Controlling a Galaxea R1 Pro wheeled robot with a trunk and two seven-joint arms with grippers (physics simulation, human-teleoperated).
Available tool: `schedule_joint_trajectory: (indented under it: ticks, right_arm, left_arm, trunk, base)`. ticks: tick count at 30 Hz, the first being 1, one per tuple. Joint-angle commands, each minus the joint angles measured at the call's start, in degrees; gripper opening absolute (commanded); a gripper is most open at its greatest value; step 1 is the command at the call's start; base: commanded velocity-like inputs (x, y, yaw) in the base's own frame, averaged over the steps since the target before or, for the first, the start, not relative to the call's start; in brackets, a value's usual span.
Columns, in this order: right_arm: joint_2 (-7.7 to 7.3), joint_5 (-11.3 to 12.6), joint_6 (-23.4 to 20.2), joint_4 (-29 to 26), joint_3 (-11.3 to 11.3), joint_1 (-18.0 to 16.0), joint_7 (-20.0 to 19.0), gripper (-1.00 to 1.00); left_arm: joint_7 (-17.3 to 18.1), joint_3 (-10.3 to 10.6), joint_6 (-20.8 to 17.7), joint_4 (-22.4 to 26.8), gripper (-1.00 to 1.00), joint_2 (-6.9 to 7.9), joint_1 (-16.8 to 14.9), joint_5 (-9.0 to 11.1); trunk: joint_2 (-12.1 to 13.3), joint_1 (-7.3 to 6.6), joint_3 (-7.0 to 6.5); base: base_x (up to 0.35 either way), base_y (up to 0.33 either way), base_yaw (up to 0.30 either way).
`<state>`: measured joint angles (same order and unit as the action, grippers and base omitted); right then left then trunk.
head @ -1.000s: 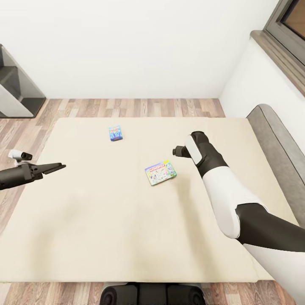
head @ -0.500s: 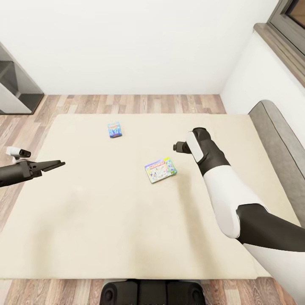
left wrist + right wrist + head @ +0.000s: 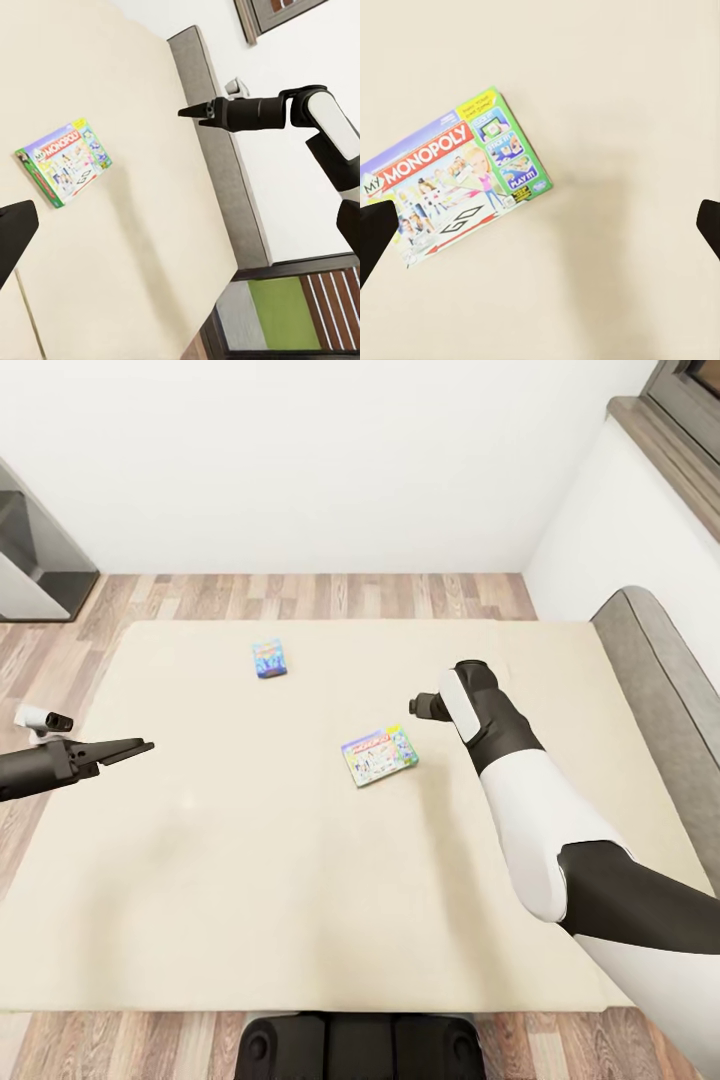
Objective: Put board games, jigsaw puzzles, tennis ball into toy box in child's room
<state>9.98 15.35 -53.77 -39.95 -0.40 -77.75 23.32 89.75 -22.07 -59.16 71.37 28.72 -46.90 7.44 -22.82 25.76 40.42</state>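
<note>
2 board games, a white one (image 3: 379, 756) and a small blue one (image 3: 269, 658), lie untouched on the bed (image 3: 300, 880). The view has crept forward while the open right tool (image 3: 196, 112) stays above the white box; the left tool (image 3: 140, 746), whose opening I cannot tell, waits aside, so pickup looks near.

cream bed (image 3: 300, 880), white Monopoly box (image 3: 379, 755) mid-mattress, small blue box (image 3: 269, 658) well apart

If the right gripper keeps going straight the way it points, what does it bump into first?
Probably the bare bed. The right gripper points down at the mattress, and the Monopoly board game lies a bit off to one side of that line. Depth is unclear.
</note>
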Motion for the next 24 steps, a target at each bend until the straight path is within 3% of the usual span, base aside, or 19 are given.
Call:
schedule_joint_trajectory:
  ticks: [1,24]
  right_arm:
    - [0.02,0.56,-0.11,-0.04,-0.04,-0.13,0.54,1.00]
    - [0.02,0.52,-0.25,0.13,-0.04,-3.78,0.68,1.00]
  left_arm:
    - [0.25,0.01,-0.61,0.00,1.00,0.02,-0.03,-0.05]
    - [0.25,0.02,-0.61,0.00,1.00,0.02,-0.03,-0.05]
  trunk:
    - [-0.10,0.03,0.17]
    - [-0.10,0.03,2.34]
  base:
    - [0.000,0.000,0.000]
    - [0.000,0.000,0.000]
